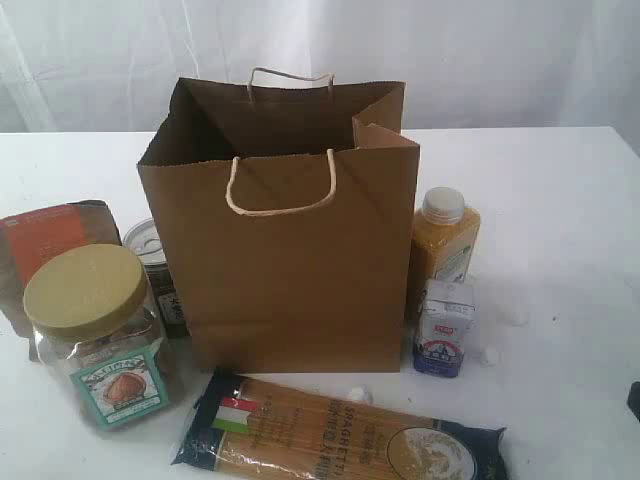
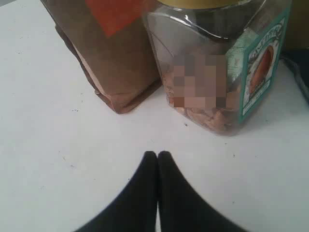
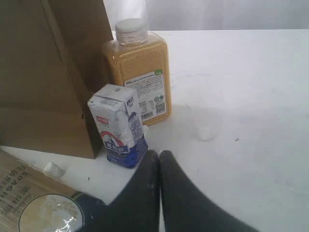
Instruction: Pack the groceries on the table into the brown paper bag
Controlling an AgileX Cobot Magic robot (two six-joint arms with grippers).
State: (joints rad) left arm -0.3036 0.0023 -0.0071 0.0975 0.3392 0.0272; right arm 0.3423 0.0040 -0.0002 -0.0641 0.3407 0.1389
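Standing on the white table (image 1: 560, 200), the brown paper bag (image 1: 290, 270) is gaping open. All the groceries are sitting outside it: spaghetti packet (image 1: 340, 440) at its 6 o'clock, tan-lidded jar (image 1: 100, 335) at 8, brown pouch (image 1: 50, 240) at 9, yellow bottle (image 1: 443, 245) at 3, dark can (image 1: 155, 265) at 9, small carton (image 1: 443, 328) at 4. Packing is probably just starting. The left gripper (image 2: 157, 155) and right gripper (image 3: 159, 153) are hovering fully closed and empty, so one needs opening for a first pick.

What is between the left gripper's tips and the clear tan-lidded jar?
Nothing but bare white table. The left wrist view shows the shut left gripper stopped short of the clear tan-lidded jar, with no grocery on that stretch.
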